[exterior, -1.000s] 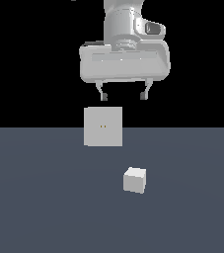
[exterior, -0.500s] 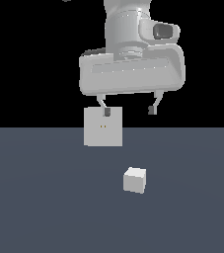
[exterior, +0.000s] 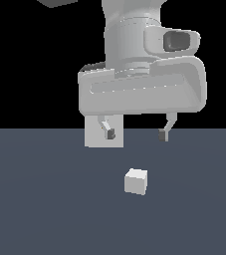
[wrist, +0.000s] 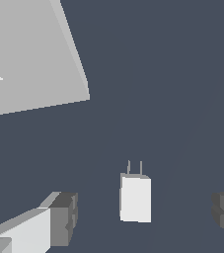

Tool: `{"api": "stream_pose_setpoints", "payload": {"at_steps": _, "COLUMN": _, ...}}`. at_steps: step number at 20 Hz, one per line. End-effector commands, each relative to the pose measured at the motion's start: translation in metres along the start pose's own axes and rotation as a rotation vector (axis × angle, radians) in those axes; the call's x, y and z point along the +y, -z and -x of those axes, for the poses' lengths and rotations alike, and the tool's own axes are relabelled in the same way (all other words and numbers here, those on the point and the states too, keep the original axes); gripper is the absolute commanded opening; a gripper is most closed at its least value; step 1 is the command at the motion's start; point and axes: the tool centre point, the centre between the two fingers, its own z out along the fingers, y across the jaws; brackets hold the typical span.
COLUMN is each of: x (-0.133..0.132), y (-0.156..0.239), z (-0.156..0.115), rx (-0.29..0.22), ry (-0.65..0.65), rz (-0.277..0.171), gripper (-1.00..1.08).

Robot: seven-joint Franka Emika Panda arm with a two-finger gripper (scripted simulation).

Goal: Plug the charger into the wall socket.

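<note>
The charger [exterior: 136, 181] is a small white cube on the dark floor; in the wrist view the charger [wrist: 135, 198] shows two thin prongs that point toward the socket. The wall socket [exterior: 95, 134] is an upright light-grey square plate, partly hidden behind my hand; in the wrist view the wall socket [wrist: 29, 54] shows one yellowish mark. My gripper [exterior: 135, 133] is open and empty, above the charger, with its fingers [wrist: 61, 217] spread to either side of it.
A flat dark grey floor [exterior: 45, 209] runs under everything. The background above it is black.
My hand has come toward the camera and down, now looming large and covering part of the socket. The charger and the socket have not moved.
</note>
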Motion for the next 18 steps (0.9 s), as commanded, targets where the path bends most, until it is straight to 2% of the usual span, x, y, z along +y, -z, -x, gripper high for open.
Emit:
{"api": "stream_pose_setpoints", "payload": {"at_steps": 1, "x": 0.002, "y": -0.007, "z": 0.007, "rx": 0.012, "ry": -0.022, "rz": 0.003, "gripper": 1.00}}
{"api": "stream_pose_setpoints", "payload": {"at_steps": 8, "x": 0.005, "y": -0.020, "z": 0.018, "rx": 0.029, "ry": -0.057, "rz": 0.008, "gripper": 1.00}}
{"api": "stream_pose_setpoints", "payload": {"at_steps": 18, "x": 0.005, "y": -0.023, "z": 0.020, "rx": 0.030, "ry": -0.062, "rz": 0.009, "gripper": 1.00}}
